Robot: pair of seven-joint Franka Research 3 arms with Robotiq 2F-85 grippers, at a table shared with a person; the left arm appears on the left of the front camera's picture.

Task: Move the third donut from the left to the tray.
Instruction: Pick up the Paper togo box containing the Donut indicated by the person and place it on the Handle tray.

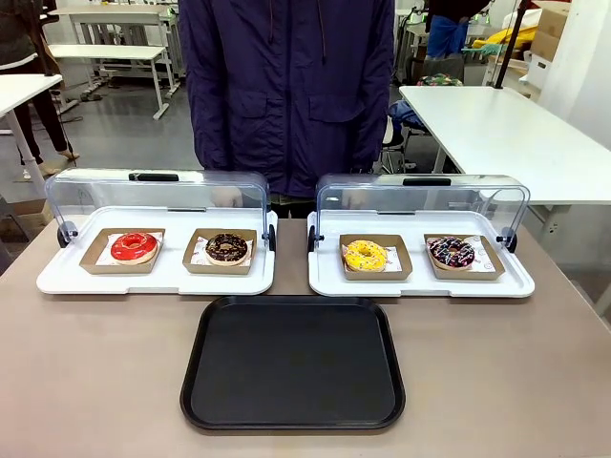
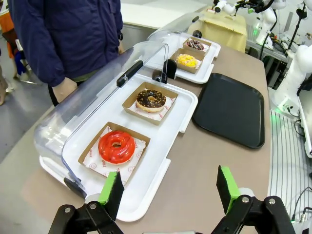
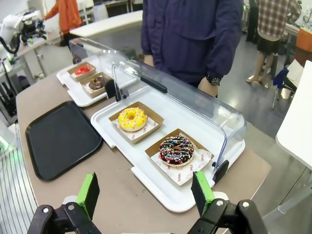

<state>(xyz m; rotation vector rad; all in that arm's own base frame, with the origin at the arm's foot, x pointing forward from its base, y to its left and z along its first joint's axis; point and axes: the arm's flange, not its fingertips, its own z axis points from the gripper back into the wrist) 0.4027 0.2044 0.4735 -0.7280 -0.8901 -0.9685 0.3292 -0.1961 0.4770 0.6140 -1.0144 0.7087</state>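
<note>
While the left gripper [image 2: 169, 188] and right gripper [image 3: 145, 191] gape wide, the yellow-glazed ring donut [image 1: 365, 255] sits at one o'clock from the flat black plastic tray [image 1: 292, 363].

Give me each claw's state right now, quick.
Left claw: open, holding nothing.
Right claw: open, holding nothing.
</note>
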